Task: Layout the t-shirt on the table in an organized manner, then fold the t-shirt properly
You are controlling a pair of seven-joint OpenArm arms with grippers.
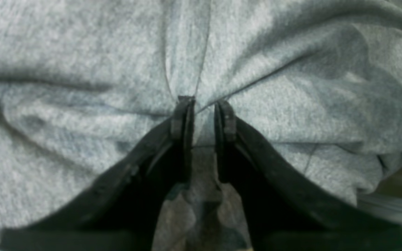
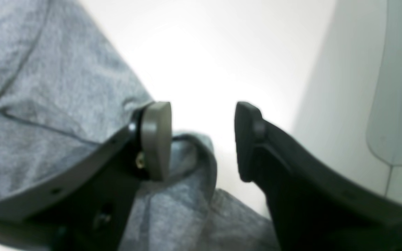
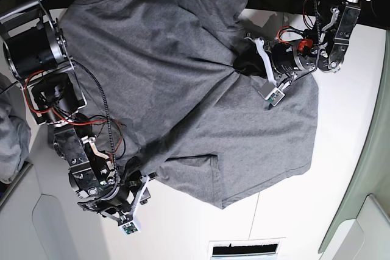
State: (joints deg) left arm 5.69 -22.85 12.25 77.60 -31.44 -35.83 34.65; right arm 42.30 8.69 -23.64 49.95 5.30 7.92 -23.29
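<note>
The heather-grey t-shirt (image 3: pixel 183 89) lies wrinkled across the white table (image 3: pixel 183 229), with one sleeve folded up at its near edge. My left gripper (image 1: pixel 204 106) is shut on a pinch of the shirt's cloth (image 1: pixel 257 69), and creases radiate from the grip. In the base view this gripper (image 3: pixel 241 64) sits at the shirt's right upper part. My right gripper (image 2: pixel 202 139) stands open at the shirt's lower left edge (image 3: pixel 141 181). A curl of hem (image 2: pixel 201 157) lies between its fingers, and one finger (image 2: pixel 157 139) rests over the cloth (image 2: pixel 47 87).
A paler bluish-grey cloth bundle (image 3: pixel 9 138) hangs at the far left edge. A dark slot (image 3: pixel 244 249) is set in the table near the bottom. A thin seam (image 3: pixel 257 211) runs from the shirt's hem. A greenish rim (image 3: pixel 365 150) borders the right side.
</note>
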